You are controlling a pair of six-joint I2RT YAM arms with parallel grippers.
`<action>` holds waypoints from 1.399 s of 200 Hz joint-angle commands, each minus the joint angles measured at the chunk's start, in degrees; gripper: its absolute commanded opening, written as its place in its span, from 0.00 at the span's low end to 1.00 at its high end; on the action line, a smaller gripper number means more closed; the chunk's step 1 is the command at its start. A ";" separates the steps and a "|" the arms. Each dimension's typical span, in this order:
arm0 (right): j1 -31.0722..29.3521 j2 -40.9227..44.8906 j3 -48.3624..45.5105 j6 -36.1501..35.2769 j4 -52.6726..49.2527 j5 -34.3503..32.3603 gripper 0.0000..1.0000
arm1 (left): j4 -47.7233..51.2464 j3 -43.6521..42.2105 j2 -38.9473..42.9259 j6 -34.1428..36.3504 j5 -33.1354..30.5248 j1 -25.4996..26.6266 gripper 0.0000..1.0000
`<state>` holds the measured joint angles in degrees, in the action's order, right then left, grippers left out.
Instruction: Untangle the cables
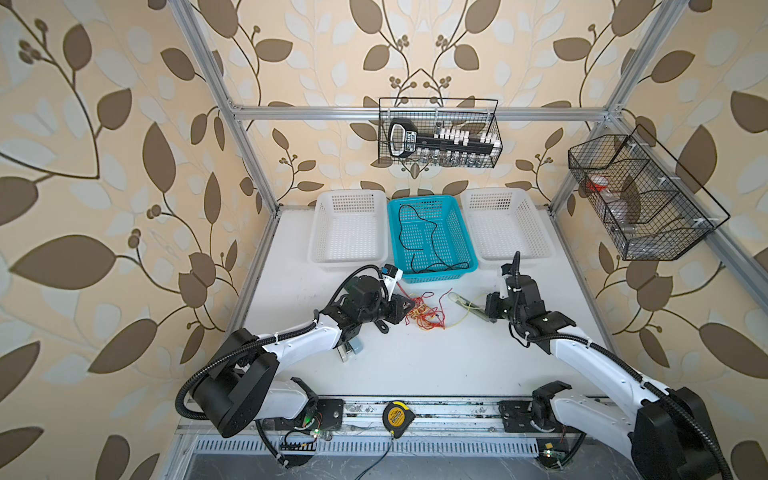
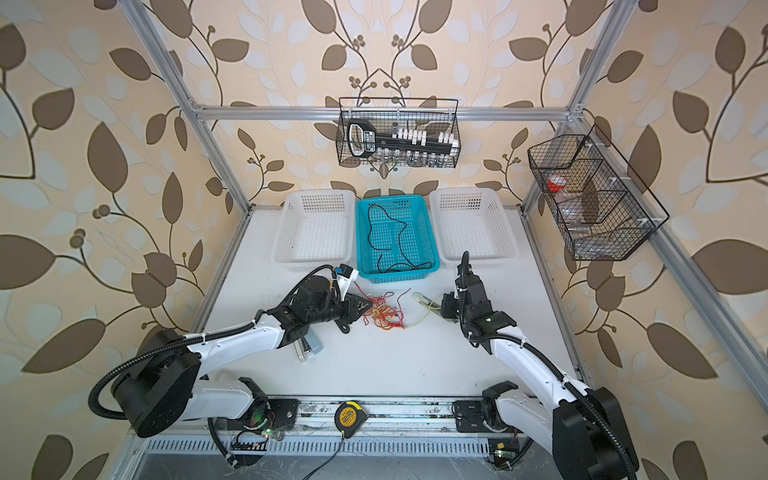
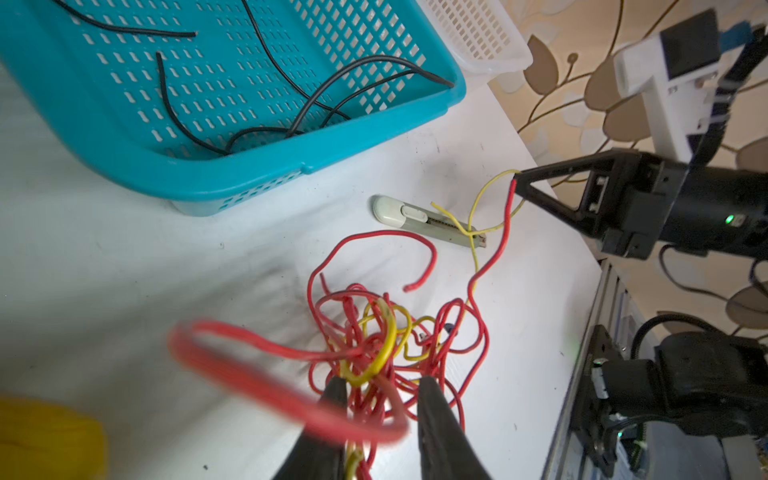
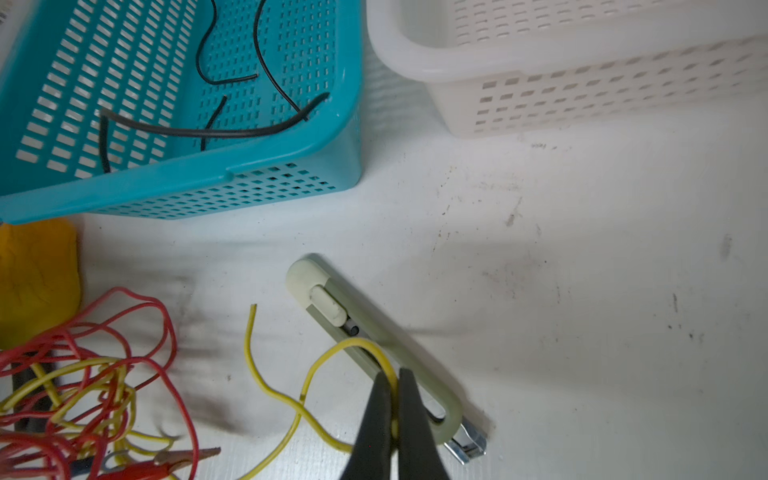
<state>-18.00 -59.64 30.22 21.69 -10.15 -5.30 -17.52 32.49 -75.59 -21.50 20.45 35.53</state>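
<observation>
The white surface (image 1: 415, 365) is mostly bare toward its near edge. Three baskets line the far edge: left white basket (image 1: 348, 193), teal basket (image 1: 424, 198) holding black cables (image 4: 199, 132), right white basket (image 1: 505, 192). The red-and-yellow tangle (image 1: 424, 313) lies mid-surface. The left claw (image 3: 381, 380) is spread astride it, and the right claw (image 4: 394, 373) pinches one yellow cable (image 4: 324, 353).
</observation>
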 commanded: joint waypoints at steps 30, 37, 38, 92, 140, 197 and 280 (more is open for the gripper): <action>-0.28 2.18 1.10 -0.95 0.62 0.98 0.02 | 3.53 -0.34 5.09 3.27 -0.47 -0.12 0.46; -0.28 2.37 1.25 -1.05 0.58 1.14 0.02 | 4.60 -0.07 5.87 3.90 -0.94 -0.18 0.48; -0.28 2.35 1.25 -1.05 0.66 1.16 0.02 | 4.73 -0.11 5.97 3.95 -1.02 -0.14 0.48; -0.33 3.47 2.72 -2.07 0.61 2.05 0.02 | 6.91 -1.11 12.70 6.03 -4.18 -0.17 0.99; -0.34 3.47 4.02 -2.84 0.01 2.58 0.02 | 10.10 0.79 13.82 5.56 -5.41 -0.13 0.99; -0.32 3.22 5.26 -3.51 -0.91 1.37 0.02 | 6.72 -1.84 17.60 -0.92 -9.88 -0.15 0.99; -0.34 6.21 7.25 -4.82 -1.42 4.32 0.02 | 10.93 -4.79 23.79 -5.13 -18.27 -0.12 0.99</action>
<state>-18.00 -54.81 34.59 18.06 -10.92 -2.11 -7.05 28.64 -53.58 -26.30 3.84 35.53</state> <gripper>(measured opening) 0.048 0.989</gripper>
